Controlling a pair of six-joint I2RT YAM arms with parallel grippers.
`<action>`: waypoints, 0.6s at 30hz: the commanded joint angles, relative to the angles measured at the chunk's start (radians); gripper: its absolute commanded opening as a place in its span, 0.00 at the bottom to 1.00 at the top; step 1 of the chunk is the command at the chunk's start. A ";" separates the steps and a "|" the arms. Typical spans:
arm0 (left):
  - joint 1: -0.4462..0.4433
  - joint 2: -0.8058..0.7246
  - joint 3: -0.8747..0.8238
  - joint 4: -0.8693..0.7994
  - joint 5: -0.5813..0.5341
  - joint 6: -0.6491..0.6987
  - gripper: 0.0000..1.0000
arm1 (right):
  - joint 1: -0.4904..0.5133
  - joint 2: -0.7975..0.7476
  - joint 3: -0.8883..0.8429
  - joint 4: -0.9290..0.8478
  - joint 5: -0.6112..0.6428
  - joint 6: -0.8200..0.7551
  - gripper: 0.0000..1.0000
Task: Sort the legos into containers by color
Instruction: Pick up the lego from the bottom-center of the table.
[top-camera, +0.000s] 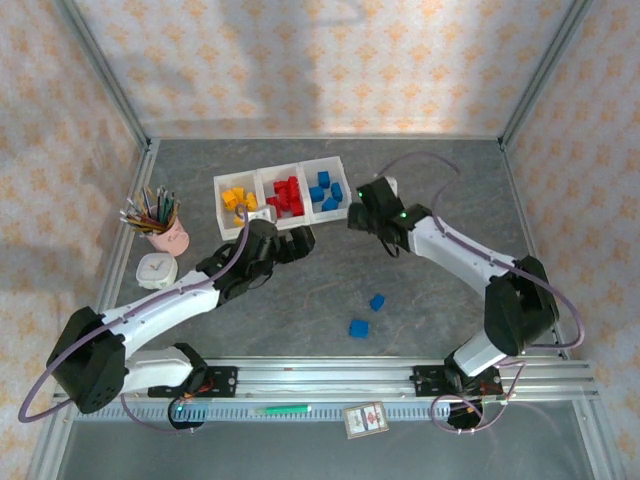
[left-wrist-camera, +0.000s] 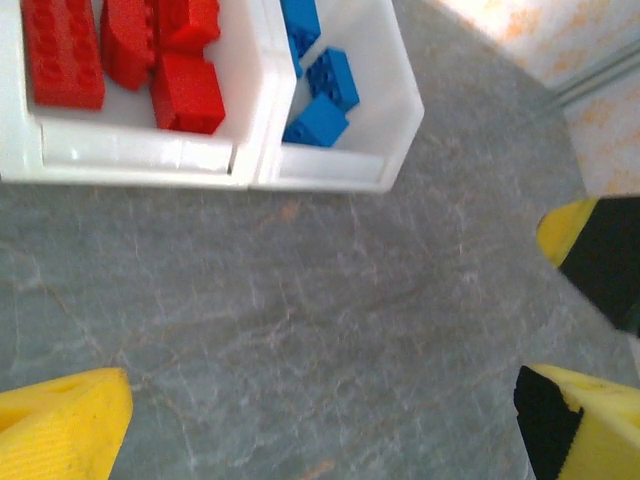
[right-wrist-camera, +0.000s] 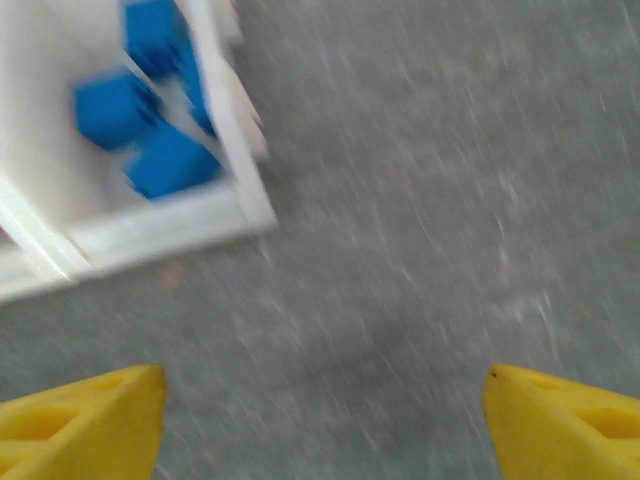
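Blue plastic bricks (top-camera: 377, 301), two, lie loose outside three joined white bins (top-camera: 257, 190). Left fingers (left-wrist-camera: 70, 425) and right fingers (right-wrist-camera: 80, 420) gape empty

On the grey desk (top-camera: 440, 180) the three joined containers (top-camera: 217, 195) hold sorted legos: yellow (top-camera: 238, 200) at left, red (top-camera: 287, 197) in the middle, blue (top-camera: 325, 192) at right. Two loose blue bricks (top-camera: 358, 328) (well apart from the bins) lie nearer the right arm. The left gripper (top-camera: 305, 241) sits just before the red bin. The right gripper (top-camera: 353, 216) is beside the blue one, its fingers seemingly parted.
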 joint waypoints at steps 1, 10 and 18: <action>-0.023 -0.041 -0.039 0.027 -0.003 -0.052 0.99 | 0.036 -0.070 -0.120 -0.080 0.019 0.175 0.83; -0.072 -0.069 -0.100 0.048 -0.005 -0.106 0.99 | 0.189 -0.152 -0.337 -0.076 0.010 0.438 0.89; -0.086 -0.065 -0.084 0.028 0.008 -0.101 0.99 | 0.264 -0.177 -0.427 -0.065 0.026 0.589 0.79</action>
